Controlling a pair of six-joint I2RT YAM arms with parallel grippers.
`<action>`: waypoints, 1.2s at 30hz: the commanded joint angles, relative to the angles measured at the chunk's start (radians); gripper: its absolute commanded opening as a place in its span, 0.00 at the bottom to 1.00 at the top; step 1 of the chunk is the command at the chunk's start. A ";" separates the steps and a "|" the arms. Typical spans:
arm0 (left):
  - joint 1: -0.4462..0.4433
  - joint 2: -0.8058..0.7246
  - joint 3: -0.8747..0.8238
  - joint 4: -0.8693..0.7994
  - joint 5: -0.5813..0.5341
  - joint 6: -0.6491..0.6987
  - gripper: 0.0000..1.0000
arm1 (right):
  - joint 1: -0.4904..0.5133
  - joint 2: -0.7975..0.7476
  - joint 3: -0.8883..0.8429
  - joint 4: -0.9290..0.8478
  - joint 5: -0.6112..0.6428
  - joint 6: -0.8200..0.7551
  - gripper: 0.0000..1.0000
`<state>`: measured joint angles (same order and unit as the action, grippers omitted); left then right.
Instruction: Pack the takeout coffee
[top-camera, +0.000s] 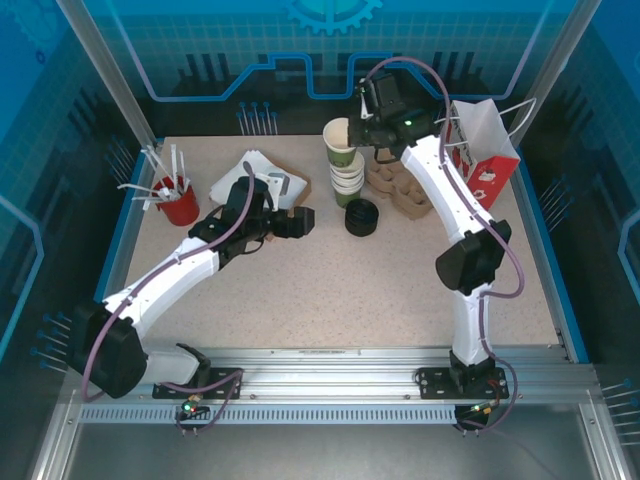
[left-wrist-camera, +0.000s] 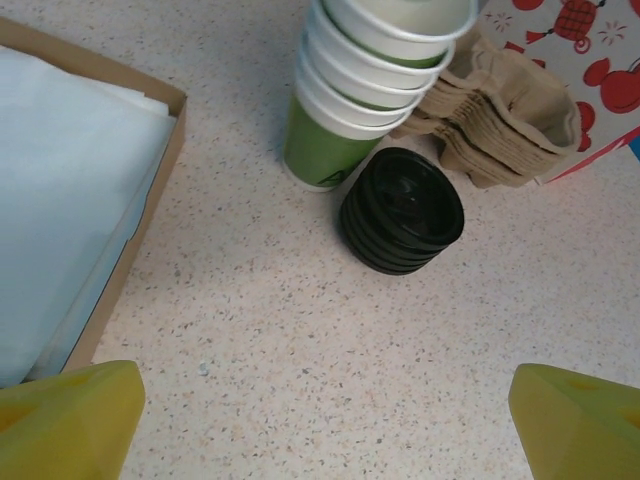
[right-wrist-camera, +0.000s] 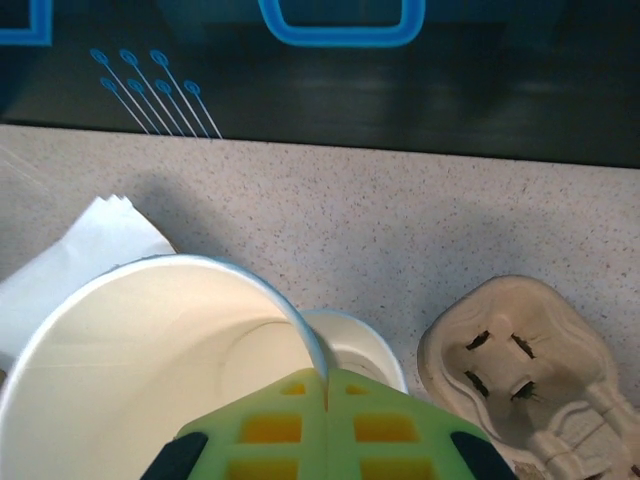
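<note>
Reaching far, right gripper pinches the rim of a paper cup over the cup stack; left gripper hovers wide open near black lids.

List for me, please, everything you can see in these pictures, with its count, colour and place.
held cup: one, green outside, cream inside, lidless, above the stack
cup stack: several nested, green with cream rims, back centre
black lids: one stack, black, just in front of the cup stack
cup carriers: one stack, brown pulp, right of the cups
gift bag: one, white with red pattern, back right
red cup: one, red, holding white sticks, back left
paper tray: one, brown card with white sheets, left of the cups
table: one, speckled beige
left pincer: one, yellow fingers, open, over bare table near the lids
right pincer: one, yellow-green fingers, shut on the held cup's rim
</note>
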<state>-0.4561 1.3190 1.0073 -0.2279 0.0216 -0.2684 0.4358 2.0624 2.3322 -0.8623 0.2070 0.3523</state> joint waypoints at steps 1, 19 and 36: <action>0.014 -0.035 -0.034 0.052 -0.023 -0.053 0.96 | -0.010 -0.128 0.004 0.004 -0.048 -0.001 0.05; 0.139 -0.335 -0.310 0.046 0.114 -0.195 0.96 | 0.271 -0.581 -1.027 0.379 -0.133 -0.117 0.06; 0.134 -0.383 -0.316 0.015 0.108 -0.184 0.96 | 0.359 -0.482 -1.284 0.643 -0.099 -0.084 0.08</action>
<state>-0.3206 0.9459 0.7002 -0.2047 0.1135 -0.4465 0.7788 1.5585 1.0615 -0.2817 0.0933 0.2615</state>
